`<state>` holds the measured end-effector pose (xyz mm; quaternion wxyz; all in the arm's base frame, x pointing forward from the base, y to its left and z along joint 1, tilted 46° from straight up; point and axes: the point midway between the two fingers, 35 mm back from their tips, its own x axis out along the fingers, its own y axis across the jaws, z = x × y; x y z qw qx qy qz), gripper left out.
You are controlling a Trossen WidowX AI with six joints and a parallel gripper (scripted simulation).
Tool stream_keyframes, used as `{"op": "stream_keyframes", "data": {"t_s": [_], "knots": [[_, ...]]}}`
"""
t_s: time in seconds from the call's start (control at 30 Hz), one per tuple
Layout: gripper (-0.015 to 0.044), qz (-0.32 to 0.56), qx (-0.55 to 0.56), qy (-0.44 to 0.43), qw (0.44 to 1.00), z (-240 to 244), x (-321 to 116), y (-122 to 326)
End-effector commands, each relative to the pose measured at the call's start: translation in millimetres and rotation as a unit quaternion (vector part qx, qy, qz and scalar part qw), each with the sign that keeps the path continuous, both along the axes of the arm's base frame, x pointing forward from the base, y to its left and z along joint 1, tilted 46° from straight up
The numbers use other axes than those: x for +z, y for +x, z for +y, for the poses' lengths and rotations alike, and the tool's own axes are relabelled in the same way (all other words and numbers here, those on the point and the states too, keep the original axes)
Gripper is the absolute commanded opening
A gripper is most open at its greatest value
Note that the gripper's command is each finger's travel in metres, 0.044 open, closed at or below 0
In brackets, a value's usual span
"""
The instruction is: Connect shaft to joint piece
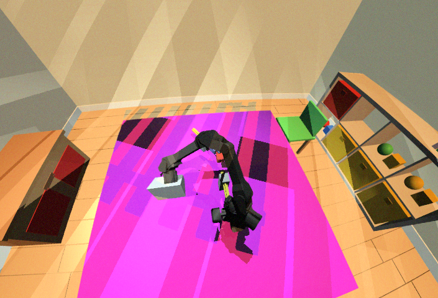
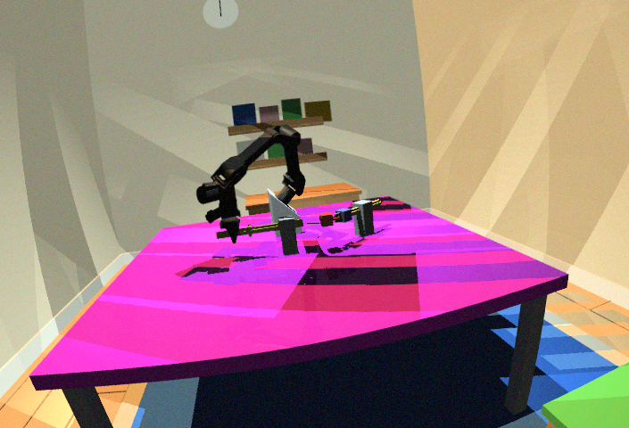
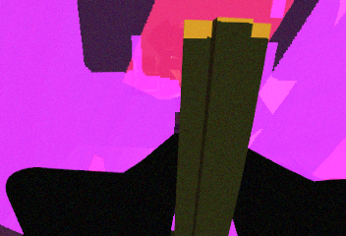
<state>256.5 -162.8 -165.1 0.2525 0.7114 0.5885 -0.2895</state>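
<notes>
The second shaft [image 1: 225,190] [image 2: 264,228] [image 3: 222,98], yellow and dark, runs through its grey block [image 1: 223,179] [image 2: 288,239]. Its inner end sticks out a little, with a gap before the red joint piece [image 1: 219,157] [image 2: 326,219]. My gripper [image 2: 232,233] [image 3: 199,141] is shut on this shaft near its outer end, with one finger on each side. The joint piece hangs on a blue hinge part [image 2: 343,215] at the end of the first shaft [image 1: 195,131] [image 2: 376,202], which is held in the other grey block [image 2: 363,219]. The exact direction of its opening is too small to tell.
The arm's pale wedge-shaped base [image 1: 169,189] [image 2: 279,209] stands beside the blocks on the magenta table [image 1: 148,246] [image 2: 198,323]. The arm arches over the joint in the top view. A green chair [image 1: 294,128], a shelf unit and a cabinet stand away from the table.
</notes>
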Motion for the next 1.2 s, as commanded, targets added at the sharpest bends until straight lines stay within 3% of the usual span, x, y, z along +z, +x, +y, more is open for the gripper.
{"op": "stream_keyframes", "data": {"t_s": [0.0,1.17], "knots": [[0.0000,0.004,0.003,0.001,1.000,6.3,5.8,1.2],[0.0000,0.007,0.005,0.004,1.000,45.0,44.0,7.7]]}}
